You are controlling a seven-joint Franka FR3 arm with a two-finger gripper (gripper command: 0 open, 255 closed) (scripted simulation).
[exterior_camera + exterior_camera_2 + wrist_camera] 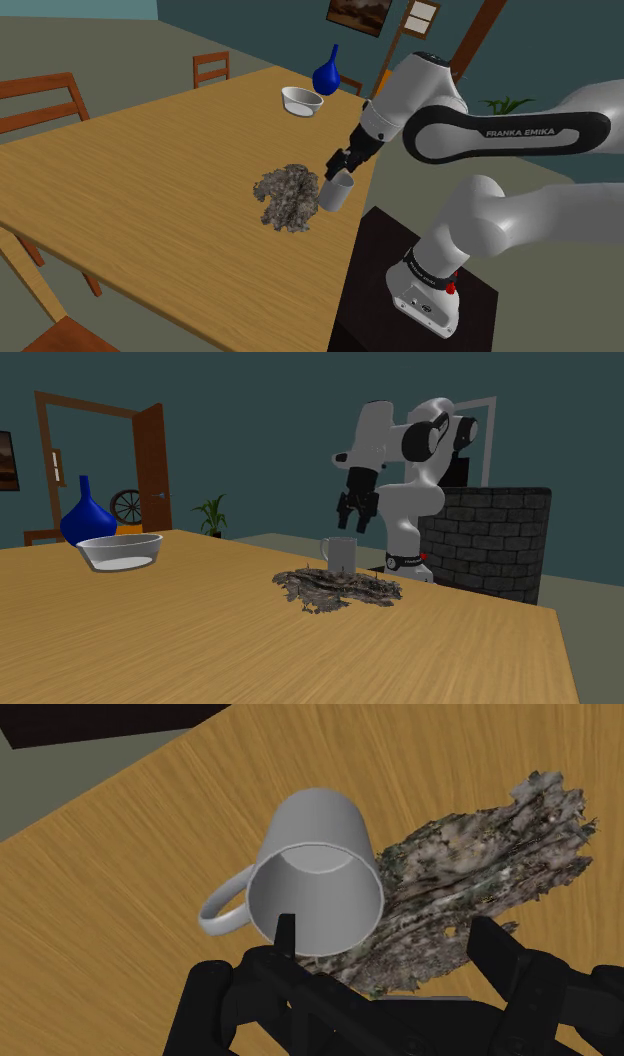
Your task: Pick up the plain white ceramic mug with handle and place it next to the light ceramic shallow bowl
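In the shoulder view, one pale grey mug [335, 192] stands on the wooden table [150, 170] near its edge, touching a single ragged grey clump [287, 197]; its handle is hard to make out. The arm bends down from the stand [400, 300], cut off at the picture's right edge, and the gripper [340, 166] points down just over the mug's rim. Farther along the table sit one shallow bowl [302, 100] and one blue vase [330, 72], well apart from the mug. In the second exterior view, the mug [340, 554] stands upright behind the clump [335, 587], which hides its base; the gripper [355, 514] hangs just above it, and the bowl [120, 550] partly covers the vase [87, 514]. In the wrist view, the two fingers [490, 944] stand apart, holding nothing: one shows over the mug's [315, 884] mouth, the other over the clump [470, 874].
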